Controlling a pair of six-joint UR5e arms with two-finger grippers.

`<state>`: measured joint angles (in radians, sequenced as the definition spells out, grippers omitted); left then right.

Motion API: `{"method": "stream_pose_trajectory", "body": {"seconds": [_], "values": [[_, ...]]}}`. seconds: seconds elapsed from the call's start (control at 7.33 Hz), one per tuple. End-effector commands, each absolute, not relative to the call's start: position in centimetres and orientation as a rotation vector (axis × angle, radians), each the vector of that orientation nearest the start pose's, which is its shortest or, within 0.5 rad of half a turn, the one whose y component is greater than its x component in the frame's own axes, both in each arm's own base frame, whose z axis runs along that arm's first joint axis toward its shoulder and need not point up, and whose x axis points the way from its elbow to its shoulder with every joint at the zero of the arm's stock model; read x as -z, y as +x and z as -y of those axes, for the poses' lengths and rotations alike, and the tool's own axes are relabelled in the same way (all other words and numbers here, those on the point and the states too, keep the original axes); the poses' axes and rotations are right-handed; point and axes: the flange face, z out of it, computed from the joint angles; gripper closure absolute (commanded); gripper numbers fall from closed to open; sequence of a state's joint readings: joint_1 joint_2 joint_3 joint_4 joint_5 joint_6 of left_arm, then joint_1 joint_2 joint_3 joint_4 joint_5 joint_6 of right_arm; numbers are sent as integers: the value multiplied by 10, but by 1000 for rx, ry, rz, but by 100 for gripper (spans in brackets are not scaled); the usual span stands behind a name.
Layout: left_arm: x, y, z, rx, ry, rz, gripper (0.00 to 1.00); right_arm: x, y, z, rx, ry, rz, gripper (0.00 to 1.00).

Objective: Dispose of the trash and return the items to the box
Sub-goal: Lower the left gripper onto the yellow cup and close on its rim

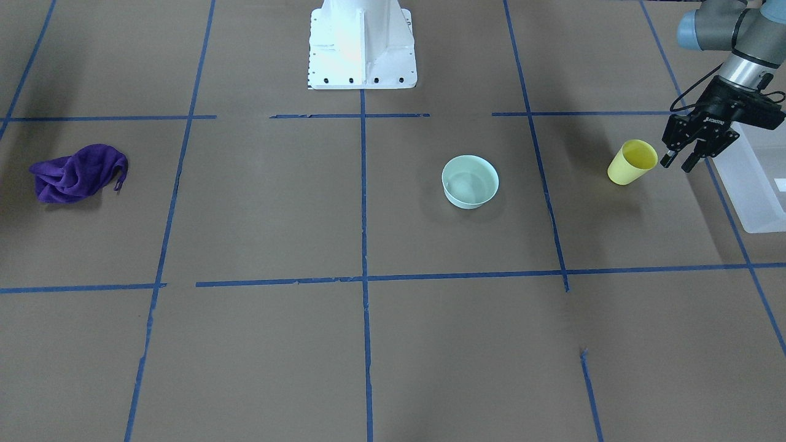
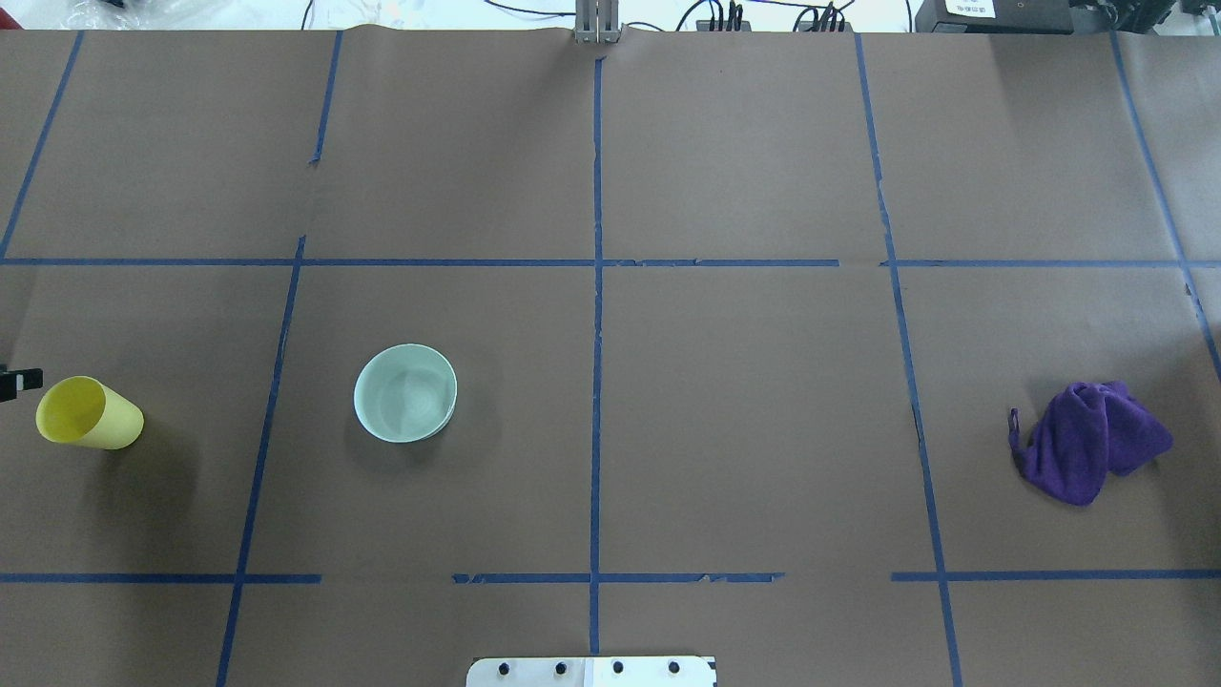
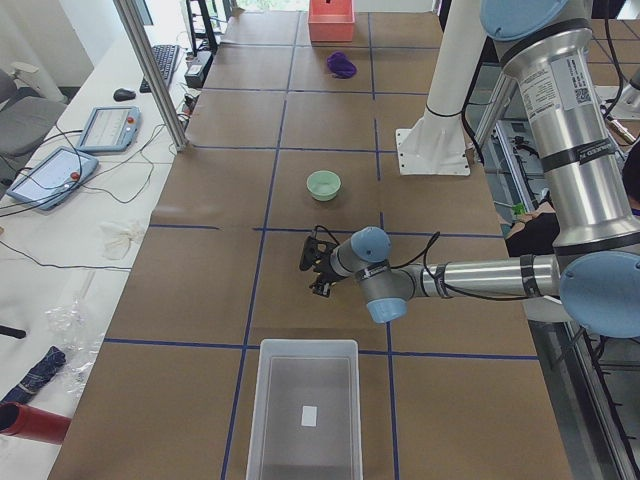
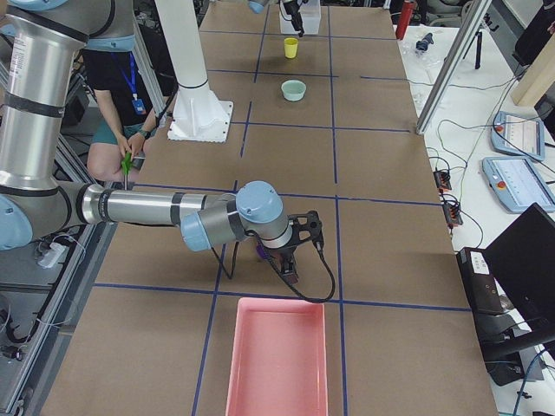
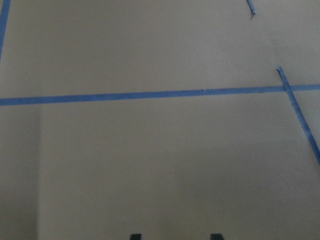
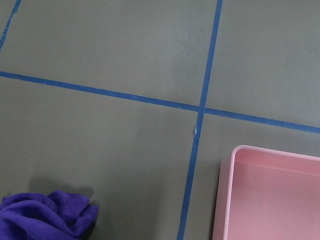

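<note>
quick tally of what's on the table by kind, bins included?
Cups: 1, the yellow cup
Bowls: 1, the mint-green bowl
Cloths: 1, the purple cloth
Bins: 2, the translucent white bin and the pink bin
Total: 5

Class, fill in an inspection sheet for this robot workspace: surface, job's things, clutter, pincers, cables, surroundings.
Surface: brown paper table with a blue tape grid.
Job's things: yellow cup and mint bowl out on the table, both empty; translucent bin empty.
Clutter: crumpled purple cloth near a pink tray.
Pincers: left pincer open beside the cup, holding nothing; right pincer near the cloth, open.
Cables: black cable loops at the right wrist.
Surroundings: tablets on a side bench; a person behind the robot.
</note>
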<state>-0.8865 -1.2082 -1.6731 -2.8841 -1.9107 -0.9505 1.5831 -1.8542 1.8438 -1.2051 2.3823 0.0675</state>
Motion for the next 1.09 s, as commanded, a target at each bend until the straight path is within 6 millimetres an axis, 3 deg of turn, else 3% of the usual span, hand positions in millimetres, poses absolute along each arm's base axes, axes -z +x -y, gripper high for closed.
{"method": "stream_pose_trajectory", "body": {"seconds": [0.0,0.27,0.95], "values": [[-624,157,330,28,471,-980,45,-604,66,390,70,314,811,0],[-610,158,330,19,483,-1002,46,-604,66,390,71,316,809,0],[-609,167,329,10,475,-1009,51,-605,66,390,69,312,808,0]]}}
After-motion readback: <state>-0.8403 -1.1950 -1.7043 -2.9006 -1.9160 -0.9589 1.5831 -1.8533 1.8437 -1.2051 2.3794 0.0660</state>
